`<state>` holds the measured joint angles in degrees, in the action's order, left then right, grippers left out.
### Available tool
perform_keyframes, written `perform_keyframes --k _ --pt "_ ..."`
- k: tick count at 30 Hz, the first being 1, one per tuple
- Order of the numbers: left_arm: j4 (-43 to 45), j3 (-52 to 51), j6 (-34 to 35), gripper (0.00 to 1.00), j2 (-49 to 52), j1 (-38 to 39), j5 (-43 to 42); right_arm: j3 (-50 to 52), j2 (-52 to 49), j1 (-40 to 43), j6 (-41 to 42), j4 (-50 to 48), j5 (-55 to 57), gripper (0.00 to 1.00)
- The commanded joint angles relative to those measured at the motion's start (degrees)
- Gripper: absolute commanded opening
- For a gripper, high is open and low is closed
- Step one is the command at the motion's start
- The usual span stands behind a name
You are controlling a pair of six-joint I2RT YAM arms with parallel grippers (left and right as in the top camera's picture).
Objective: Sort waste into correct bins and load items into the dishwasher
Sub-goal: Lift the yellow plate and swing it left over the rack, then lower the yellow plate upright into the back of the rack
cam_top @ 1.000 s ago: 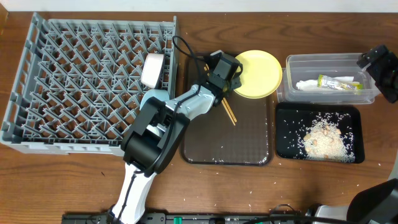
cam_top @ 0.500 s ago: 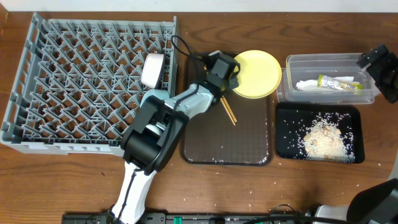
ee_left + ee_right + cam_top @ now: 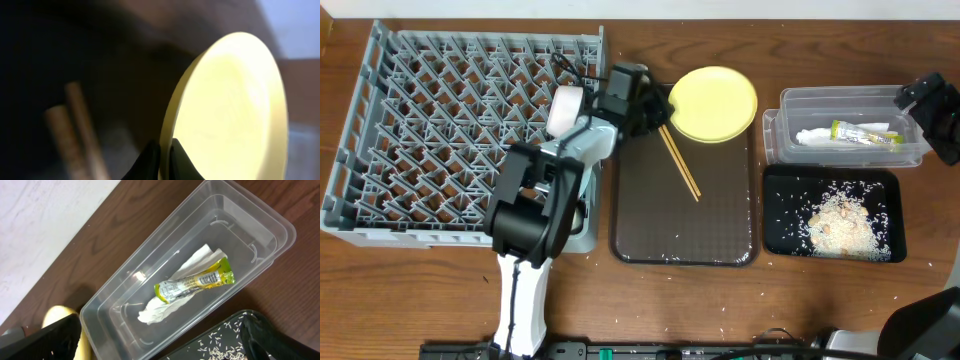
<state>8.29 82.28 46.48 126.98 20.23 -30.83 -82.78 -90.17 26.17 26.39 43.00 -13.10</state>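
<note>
From overhead, finds the left gripper [image 3: 662,103] swung toward the grey dish rack [image 3: 420,150] since a second ago, pinching the left rim of the yellow plate [image 3: 720,100], which now lies further up-left, partly off the brown tray [image 3: 685,225]; leaves the chopsticks [image 3: 680,165] mostly uncovered there. Reads as plate transport begun, racking likely next. From the left wrist, confirms fingers pressed onto the plate [image 3: 235,100] edge, chopsticks [image 3: 75,125] blurred behind. From the right wrist, shows the right gripper [image 3: 160,335] spread, empty, by the clear tub [image 3: 235,225], with wrapper [image 3: 195,283] and napkin [image 3: 170,305] already binned.
</note>
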Motion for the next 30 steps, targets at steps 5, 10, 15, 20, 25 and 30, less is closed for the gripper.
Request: perform_keyframes --k 5,10,15,20,25,30 --pt "2.38 0.02 -0.13 0.07 -6.27 -2.19 -14.01 -0.42 -0.04 0.07 0.37 0.09 -0.02 0.99" --pt "0.98 0.02 -0.44 0.07 -12.04 -2.78 -13.94 -0.42 -0.04 0.07 0.35 0.09 -0.02 0.99" --pt "-3.72 0.02 -3.48 0.07 -18.47 -6.45 -13.92 -0.42 -0.04 0.04 0.37 0.09 -0.02 0.99" --pt "-13.99 0.02 -11.17 0.08 -25.38 -13.86 -12.33 -0.42 -0.04 0.07 0.35 0.09 -0.02 0.99" --pt "-24.98 0.02 -20.57 0.07 -31.82 -22.77 -6.10 -0.42 -0.04 0.07 0.35 0.09 -0.02 0.99" --pt "-31.67 0.02 -27.30 0.08 -36.33 -30.69 0.61 -0.42 -0.04 0.07 0.35 0.09 -0.02 0.99"
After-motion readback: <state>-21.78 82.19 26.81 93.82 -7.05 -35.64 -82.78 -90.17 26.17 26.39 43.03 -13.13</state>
